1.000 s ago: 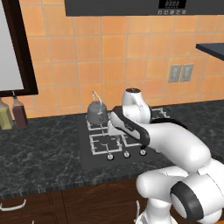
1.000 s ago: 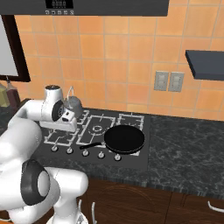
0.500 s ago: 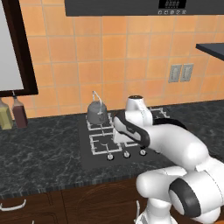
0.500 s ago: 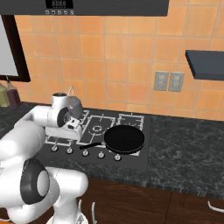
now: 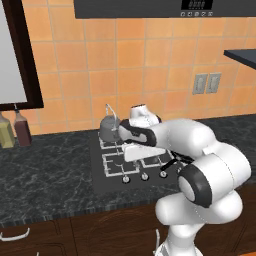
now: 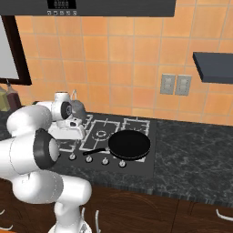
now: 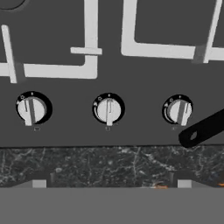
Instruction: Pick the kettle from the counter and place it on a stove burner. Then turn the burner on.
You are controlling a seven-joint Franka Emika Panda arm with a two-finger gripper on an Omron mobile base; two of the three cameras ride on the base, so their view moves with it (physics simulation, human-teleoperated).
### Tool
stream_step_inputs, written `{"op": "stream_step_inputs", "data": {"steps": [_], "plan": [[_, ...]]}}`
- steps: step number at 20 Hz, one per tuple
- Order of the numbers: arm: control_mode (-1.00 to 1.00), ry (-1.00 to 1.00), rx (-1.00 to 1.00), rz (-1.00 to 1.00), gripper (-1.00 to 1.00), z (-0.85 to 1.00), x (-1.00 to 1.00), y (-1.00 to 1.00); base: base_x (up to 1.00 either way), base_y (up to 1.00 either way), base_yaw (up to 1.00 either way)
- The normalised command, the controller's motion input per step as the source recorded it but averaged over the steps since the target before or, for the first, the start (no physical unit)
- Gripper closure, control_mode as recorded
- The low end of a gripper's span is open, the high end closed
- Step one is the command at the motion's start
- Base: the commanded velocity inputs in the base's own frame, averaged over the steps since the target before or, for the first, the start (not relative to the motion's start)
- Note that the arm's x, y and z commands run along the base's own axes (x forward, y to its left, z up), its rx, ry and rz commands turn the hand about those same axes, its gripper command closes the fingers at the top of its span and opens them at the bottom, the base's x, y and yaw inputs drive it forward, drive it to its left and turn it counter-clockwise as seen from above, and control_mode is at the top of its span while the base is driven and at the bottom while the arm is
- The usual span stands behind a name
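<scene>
The kettle (image 5: 108, 128) sits on the back burner (image 5: 111, 142), and my arm has swung down to the knobs (image 7: 108, 109). My claw (image 5: 131, 151) is wide open and holds nothing. Next I think I turn a knob.

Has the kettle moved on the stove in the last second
No. The kettle sits on the same rear-left grate of the cooktop.

Pan handle (image 7: 202, 130) beside right knob (image 7: 178, 110)
</scene>
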Motion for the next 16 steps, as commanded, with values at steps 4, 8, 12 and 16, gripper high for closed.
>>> {"op": "stream_step_inputs", "data": {"steps": [4, 8, 12, 16], "plan": [[-1.00, 0.00, 0.10, 0.00, -1.00, -0.82, 0.00, 0.00, 0.00, 0.00, 0.00], [-1.00, 0.00, 0.10, 0.00, -1.00, -0.61, -0.05, -0.01, 0.00, 0.00, 0.00], [-1.00, -0.07, 0.01, 0.00, -1.00, -0.06, -0.09, -0.05, 0.00, 0.00, 0.00], [-1.00, -0.10, 0.00, 0.00, -1.00, 0.00, -0.03, 0.00, 0.00, 0.00, 0.00]]}}
